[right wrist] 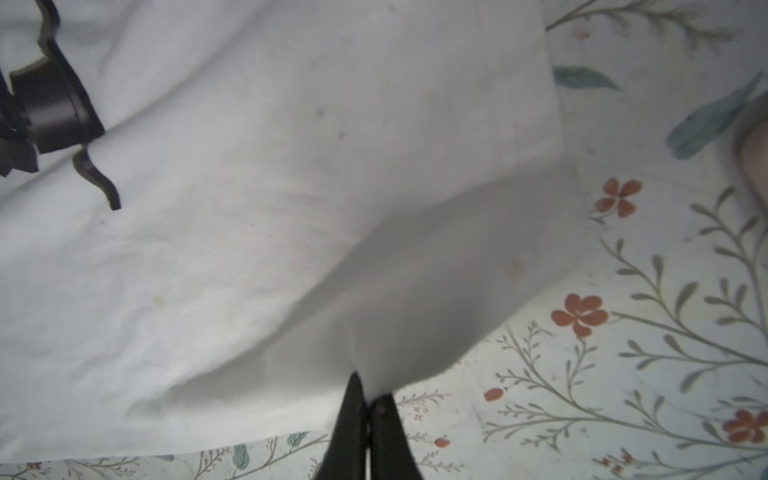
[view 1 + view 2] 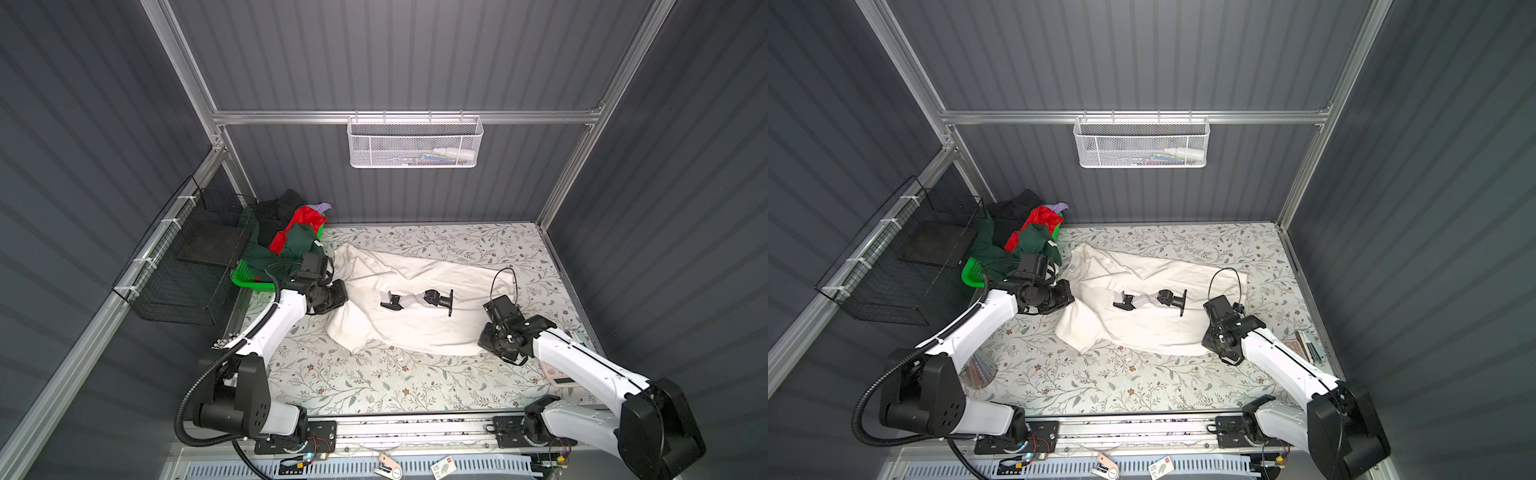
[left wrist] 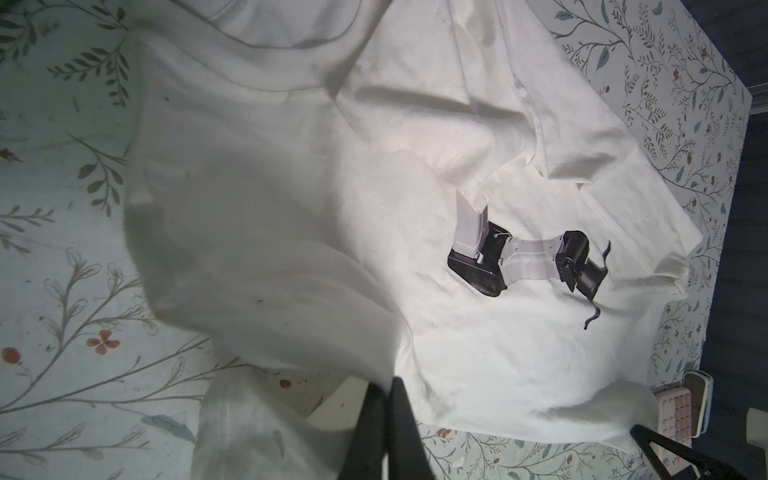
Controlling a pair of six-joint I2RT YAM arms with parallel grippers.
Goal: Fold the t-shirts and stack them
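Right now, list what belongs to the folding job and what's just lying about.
Job: cream-white t-shirt, left pincer, right pincer.
Lying about: dark green t-shirt, red t-shirt, green plastic basket, white mesh basket, black wire basket.

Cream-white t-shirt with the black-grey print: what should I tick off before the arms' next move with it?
1. Left gripper shut on the cream-white cloth t-shirt: ok.
2. Right gripper shut on the shirt's edge: ok.
3. Black-grey print facing up: ok.
4. Shirt lying flat: not ok, folds cross it beyond the print.
5. Shirt apart from the dark green t-shirt hanging over the green plastic basket: cannot tell.
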